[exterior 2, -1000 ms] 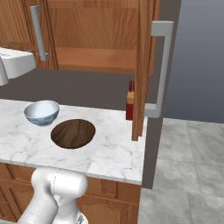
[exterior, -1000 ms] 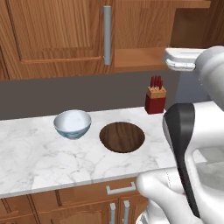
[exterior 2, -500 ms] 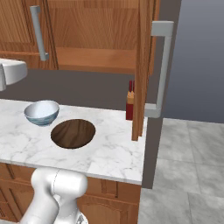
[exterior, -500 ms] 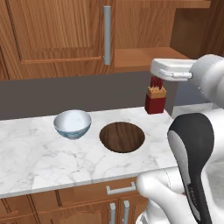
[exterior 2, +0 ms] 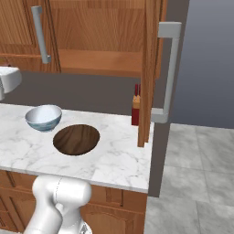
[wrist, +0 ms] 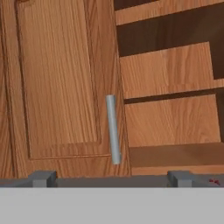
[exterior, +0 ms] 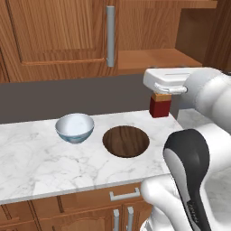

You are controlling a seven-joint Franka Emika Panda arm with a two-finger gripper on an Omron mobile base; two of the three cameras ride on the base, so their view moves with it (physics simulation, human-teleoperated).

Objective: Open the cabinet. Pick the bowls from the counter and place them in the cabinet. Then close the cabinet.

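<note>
The cabinet (exterior: 58,31) has its left door shut, with a grey bar handle (exterior: 110,36). Its right door (exterior 2: 150,68) stands swung wide open, baring a wooden shelf (exterior 2: 100,59). On the counter (exterior: 36,167) sit the two bowls: a white and pale blue one (exterior: 75,127) and, right of it, a shallow dark wooden one (exterior: 126,141). My gripper (exterior: 158,83) hovers in front of the counter, higher than the bowls and below the shelf. In the hand view the gripper (wrist: 110,178) is open and holds nothing, facing the shut door's handle (wrist: 113,129).
A red block holding utensils (exterior: 160,107) stands at the back of the counter, well beyond my hand and to its right. The open door's edge and its handle (exterior 2: 170,73) overhang the counter's right end. Drawers with short handles (exterior: 124,195) run below the counter. Grey tiled floor (exterior 2: 196,183) lies to the right.
My hand has moved left and down, away from the open shelf and toward the front of the shut door's handle. The bowls and doors have not moved.
</note>
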